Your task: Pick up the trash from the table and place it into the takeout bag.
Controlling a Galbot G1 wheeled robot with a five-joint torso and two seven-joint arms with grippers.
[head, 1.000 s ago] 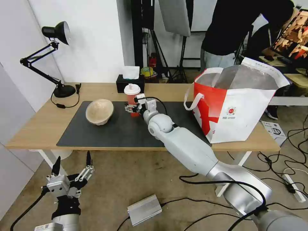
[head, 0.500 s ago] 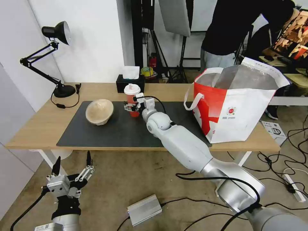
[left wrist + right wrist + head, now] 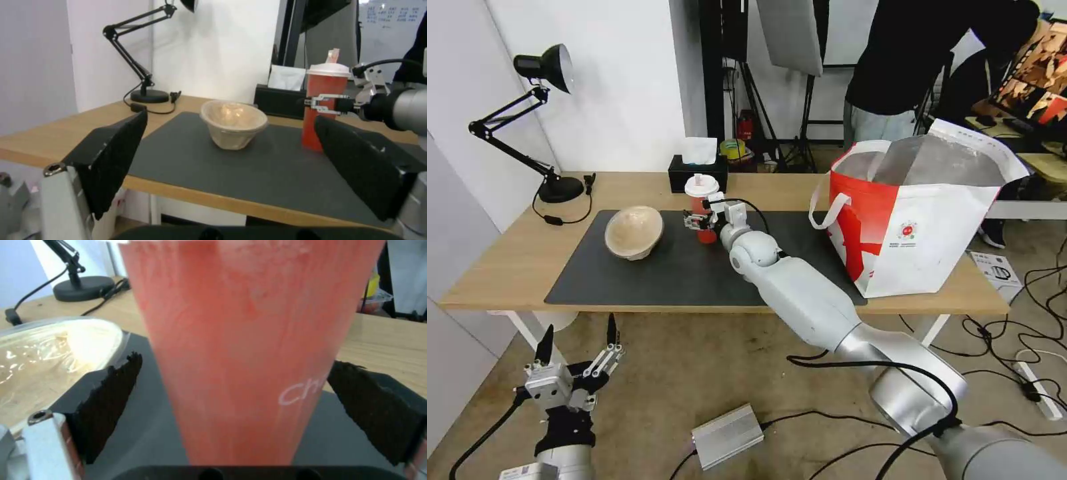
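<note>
A translucent red drink cup with a white lid stands upright on the dark grey mat of the table. My right gripper is open around its lower half. In the right wrist view the cup stands between the two black pads, close to both. A beige paper-pulp bowl stands upright on the mat to the cup's left. The red-and-white takeout bag stands open at the table's right end. My left gripper is open in front of the table's front edge.
A black desk lamp stands at the table's back left. A black tissue box sits right behind the cup. On the floor lie a silver box and several cables.
My right arm has reached a little farther left and forward, bringing the gripper closer around the cup. The cup, bowl and left arm have not moved.
</note>
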